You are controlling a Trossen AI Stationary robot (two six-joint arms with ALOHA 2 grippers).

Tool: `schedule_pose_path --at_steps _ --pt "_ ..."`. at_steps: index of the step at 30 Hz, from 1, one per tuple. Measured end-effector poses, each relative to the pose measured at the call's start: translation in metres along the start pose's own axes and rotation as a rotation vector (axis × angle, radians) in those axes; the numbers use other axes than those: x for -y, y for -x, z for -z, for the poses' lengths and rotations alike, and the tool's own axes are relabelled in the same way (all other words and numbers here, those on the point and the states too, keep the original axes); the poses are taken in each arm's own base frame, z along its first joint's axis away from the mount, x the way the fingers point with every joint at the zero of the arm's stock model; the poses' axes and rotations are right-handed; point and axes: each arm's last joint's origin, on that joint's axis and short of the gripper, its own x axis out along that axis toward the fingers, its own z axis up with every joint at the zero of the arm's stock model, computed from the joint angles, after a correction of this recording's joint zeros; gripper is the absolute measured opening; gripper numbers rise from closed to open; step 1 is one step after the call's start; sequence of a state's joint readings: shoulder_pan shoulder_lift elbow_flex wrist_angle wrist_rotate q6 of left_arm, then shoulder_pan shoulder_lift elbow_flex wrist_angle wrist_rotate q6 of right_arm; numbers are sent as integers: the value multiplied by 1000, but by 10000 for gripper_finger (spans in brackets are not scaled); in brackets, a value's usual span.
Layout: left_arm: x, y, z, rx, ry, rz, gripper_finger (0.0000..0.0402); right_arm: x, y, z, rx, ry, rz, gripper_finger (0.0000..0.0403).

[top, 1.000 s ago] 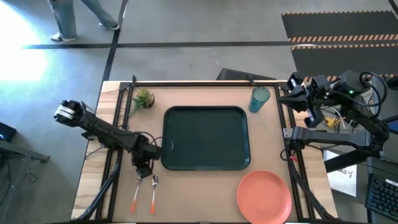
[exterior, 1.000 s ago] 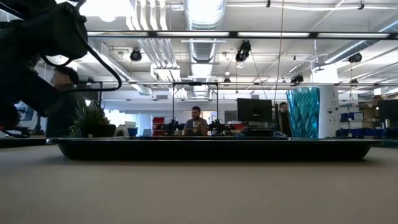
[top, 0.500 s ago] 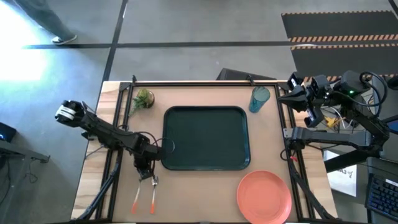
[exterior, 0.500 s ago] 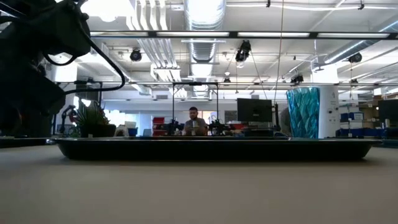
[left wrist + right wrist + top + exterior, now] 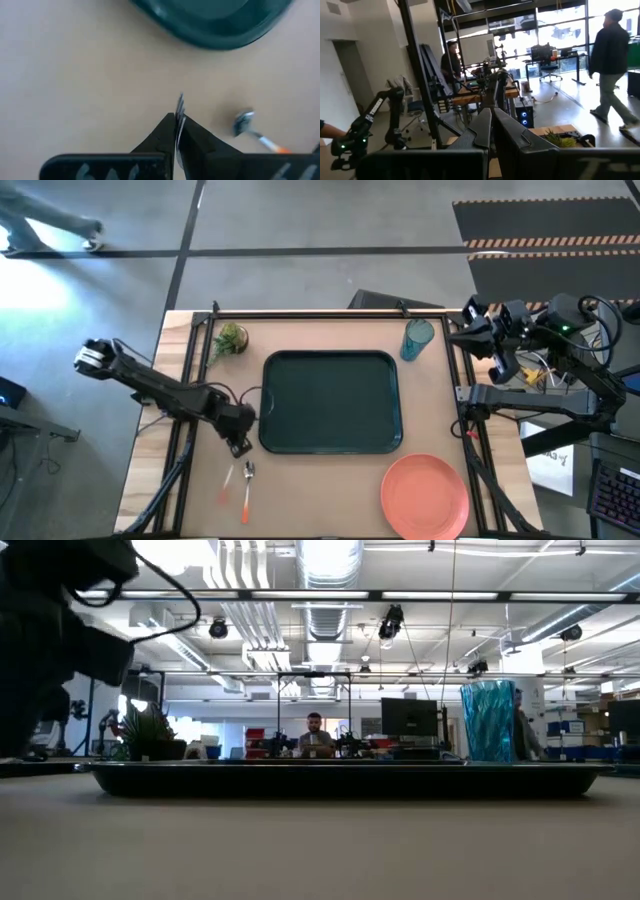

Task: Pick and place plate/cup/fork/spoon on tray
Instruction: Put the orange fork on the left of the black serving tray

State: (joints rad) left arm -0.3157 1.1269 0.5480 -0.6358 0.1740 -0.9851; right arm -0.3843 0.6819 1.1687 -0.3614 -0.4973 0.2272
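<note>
Left gripper (image 5: 176,131) pinched on fork (image 5: 180,107), silver tines poking past fingertips, lower left of high view beside tray (image 5: 330,402) corner. Spoon (image 5: 247,485), silver bowl, orange handle, flat on table just below. Right gripper (image 5: 491,131) closed, empty, parked at right edge.

Even overhead light falls on the table (image 5: 330,480), shadows faint. Hard glare bleaches the floor beyond the left arm. Level with the tabletop, ceiling lamps flare white and the left arm is a dark blurred mass. Before the left gripper (image 5: 178,131) the fork (image 5: 180,112), spoon (image 5: 245,122) and tray (image 5: 215,25) are soft, unfocused
</note>
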Motion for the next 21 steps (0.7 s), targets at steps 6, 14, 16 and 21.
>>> schedule_pose_path --at_steps 6,14,16,21 --pt "-1 29 2 168 17 43 1 0 0 0 0 -1 1 9" --pt "-6 69 7 403 33 88 0 0 0 0 -1 -1 2 9" --pt "-10 79 9 430 43 69 0 0 0 0 -1 -1 3 9" --pt "-13 97 10 503 31 87 0 0 0 0 -1 -1 3 9"
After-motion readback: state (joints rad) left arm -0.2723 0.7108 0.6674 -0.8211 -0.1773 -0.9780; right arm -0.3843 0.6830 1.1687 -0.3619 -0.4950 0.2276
